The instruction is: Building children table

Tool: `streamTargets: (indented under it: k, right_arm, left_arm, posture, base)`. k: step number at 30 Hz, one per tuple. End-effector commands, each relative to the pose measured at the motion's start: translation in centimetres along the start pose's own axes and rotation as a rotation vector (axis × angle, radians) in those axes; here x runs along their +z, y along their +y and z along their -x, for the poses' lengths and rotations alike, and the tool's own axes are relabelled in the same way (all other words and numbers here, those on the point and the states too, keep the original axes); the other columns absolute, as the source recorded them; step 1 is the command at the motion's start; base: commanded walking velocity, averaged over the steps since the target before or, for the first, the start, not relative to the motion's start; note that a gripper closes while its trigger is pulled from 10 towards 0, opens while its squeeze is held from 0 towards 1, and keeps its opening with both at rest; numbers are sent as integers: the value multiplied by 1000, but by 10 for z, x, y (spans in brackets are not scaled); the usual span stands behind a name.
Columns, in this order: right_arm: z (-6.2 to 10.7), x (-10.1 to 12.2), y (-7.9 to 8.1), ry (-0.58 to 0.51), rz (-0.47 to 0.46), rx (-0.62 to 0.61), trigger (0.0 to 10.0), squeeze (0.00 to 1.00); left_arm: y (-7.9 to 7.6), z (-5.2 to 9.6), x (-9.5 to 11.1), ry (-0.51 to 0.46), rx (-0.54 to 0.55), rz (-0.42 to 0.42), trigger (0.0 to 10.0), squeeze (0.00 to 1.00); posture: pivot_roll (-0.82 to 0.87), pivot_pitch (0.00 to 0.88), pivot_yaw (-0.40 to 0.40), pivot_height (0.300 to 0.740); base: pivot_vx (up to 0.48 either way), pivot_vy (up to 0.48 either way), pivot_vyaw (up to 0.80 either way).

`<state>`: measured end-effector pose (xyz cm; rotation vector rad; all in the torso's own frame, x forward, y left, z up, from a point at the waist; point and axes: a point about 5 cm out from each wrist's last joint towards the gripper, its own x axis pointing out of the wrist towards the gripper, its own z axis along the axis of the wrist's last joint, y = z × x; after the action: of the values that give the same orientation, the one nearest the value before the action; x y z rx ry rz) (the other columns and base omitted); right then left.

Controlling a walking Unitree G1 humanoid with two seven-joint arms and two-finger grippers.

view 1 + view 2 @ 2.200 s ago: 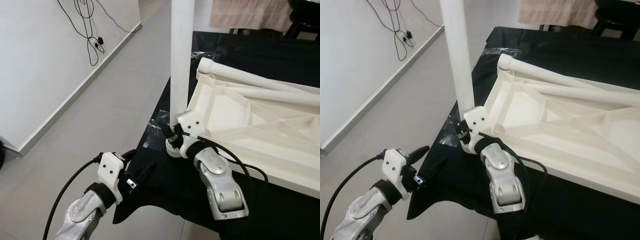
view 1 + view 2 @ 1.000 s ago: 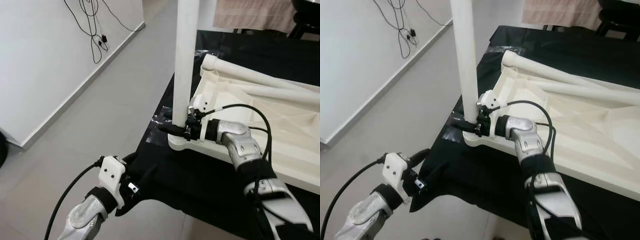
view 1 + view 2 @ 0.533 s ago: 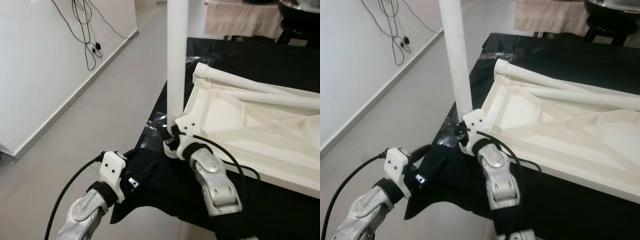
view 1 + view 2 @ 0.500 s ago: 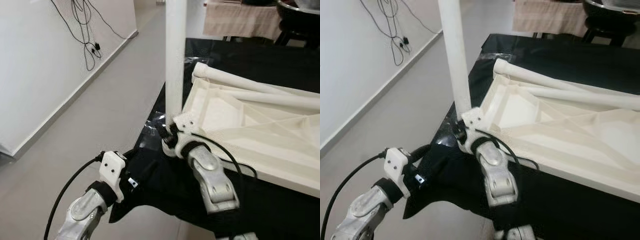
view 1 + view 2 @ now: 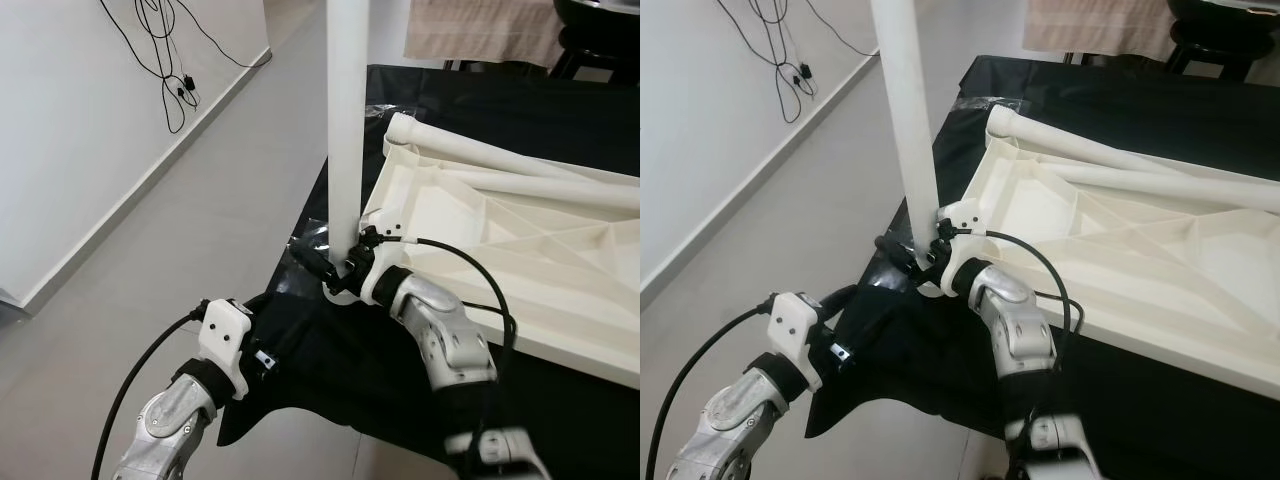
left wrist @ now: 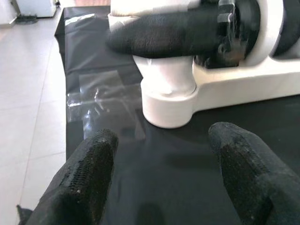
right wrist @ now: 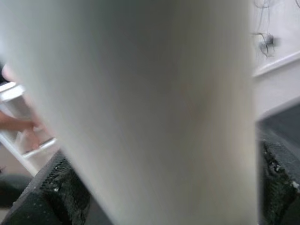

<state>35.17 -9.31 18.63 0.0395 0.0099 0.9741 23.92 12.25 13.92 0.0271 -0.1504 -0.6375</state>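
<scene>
A white plastic table top [image 5: 520, 250] lies upside down on a black-covered surface [image 5: 400, 350]. One white leg [image 5: 346, 130] stands upright in its near corner socket [image 6: 168, 101]. My right gripper [image 5: 330, 265] is at the foot of this leg, open around it; the right wrist view has the leg [image 7: 140, 103] close up between two black fingers [image 7: 61, 192]. More white legs [image 5: 520, 165] lie along the table top's far side. My left gripper [image 5: 855, 325] hovers open at the surface's near edge, short of the socket, fingers [image 6: 93, 173] wide apart with nothing between them.
Grey tiled floor [image 5: 200, 220] drops off to the left of the black surface. A white wall with hanging black cables [image 5: 170, 60] runs along the far left. Clear tape [image 6: 101, 93] is stuck to the black cover by the socket. Cloth-draped furniture [image 5: 480, 30] stands behind.
My right wrist has turned around the leg's foot, and its forearm has swung out to the right. The left gripper has stayed open in about the same place. The camera shifted slightly.
</scene>
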Motion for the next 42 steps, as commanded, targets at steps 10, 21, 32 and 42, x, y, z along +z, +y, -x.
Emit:
streamTargets:
  k: [10,21,32,42]
  right_arm:
    - [-16,10,-6,77,36,247,0,0]
    - [7,-10,-24,73,61,-82,0,0]
    - [19,-50,32,139,51,-536,0,0]
    - [9,-43,25,65,48,-490,10000,1000]
  left_arm:
    - [-13,7,3,-2,-5,14,10000,0]
    - [-15,7,3,-1,-7,24,10000,0]
    - [-3,2,-3,14,-10,19,10000,0]
    - [3,-2,-7,17,26,-1,10000,0]
  posture:
    - [69,219,-2,740]
    - [34,213,-8,740]
    - [-1,156,50,740]
    - [2,111,50,740]
  base:
    - [0,0,0]
    - [0,0,0]
    - [0,0,0]
    - [0,0,0]
